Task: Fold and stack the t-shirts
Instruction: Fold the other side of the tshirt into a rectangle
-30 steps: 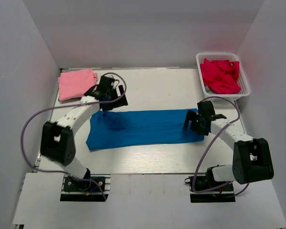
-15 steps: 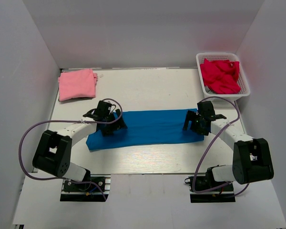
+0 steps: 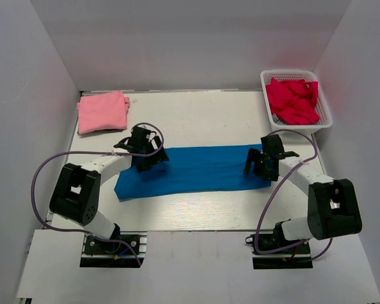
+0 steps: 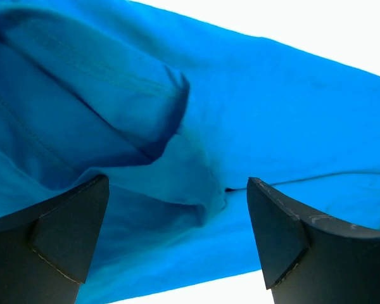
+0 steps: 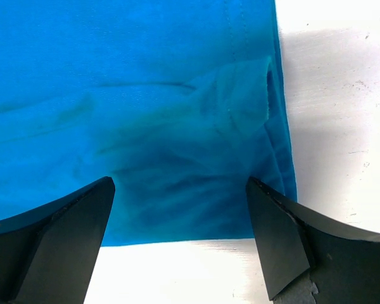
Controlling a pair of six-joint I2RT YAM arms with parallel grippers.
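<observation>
The blue t-shirt (image 3: 202,168) lies in a long folded strip across the middle of the table. The pale pink t-shirt (image 3: 102,111) lies folded at the far left corner. My left gripper (image 3: 149,158) is open just over the blue shirt's left end. In the left wrist view the gripper (image 4: 177,234) has its jaws wide apart above a rumpled fold of the blue shirt (image 4: 253,107). My right gripper (image 3: 256,161) is open over the shirt's right end. In the right wrist view the gripper (image 5: 177,244) straddles the blue shirt's (image 5: 145,95) near edge and holds nothing.
A white basket (image 3: 264,82) at the far right corner holds crumpled red cloth (image 3: 294,100). White walls close in the table on the left, the back and the right. Purple cables loop from both arms.
My left arm swung from beside the pink shirt toward me to the blue shirt's left end, then shifted slightly back. The right arm has hardly moved.
</observation>
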